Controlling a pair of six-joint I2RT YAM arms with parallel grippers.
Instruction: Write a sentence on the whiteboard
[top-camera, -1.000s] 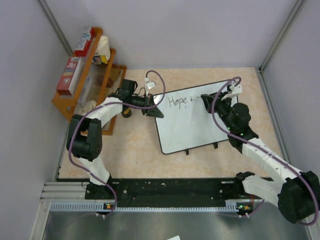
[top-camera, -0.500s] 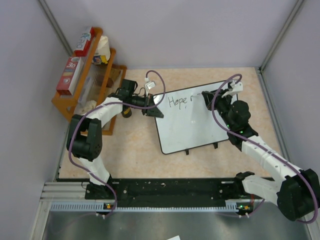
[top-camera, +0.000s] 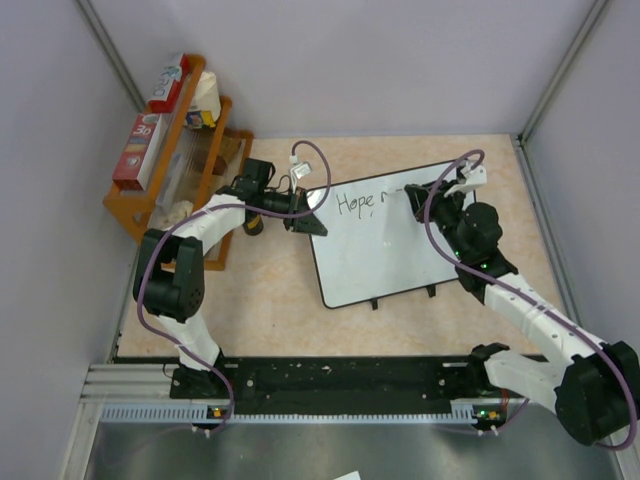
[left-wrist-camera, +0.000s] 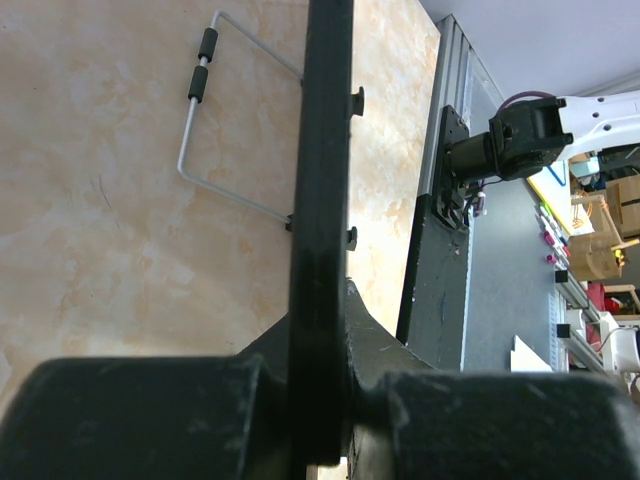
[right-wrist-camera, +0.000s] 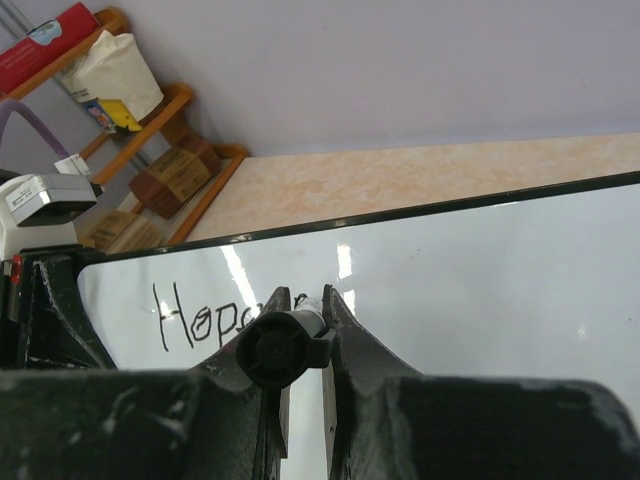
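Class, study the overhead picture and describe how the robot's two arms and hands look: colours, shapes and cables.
The left arm and right arm are made of white tube-like links joined by chunky black joints. A purple cable loops along each arm. The left hand and right hand are black, each with two flat fingers.
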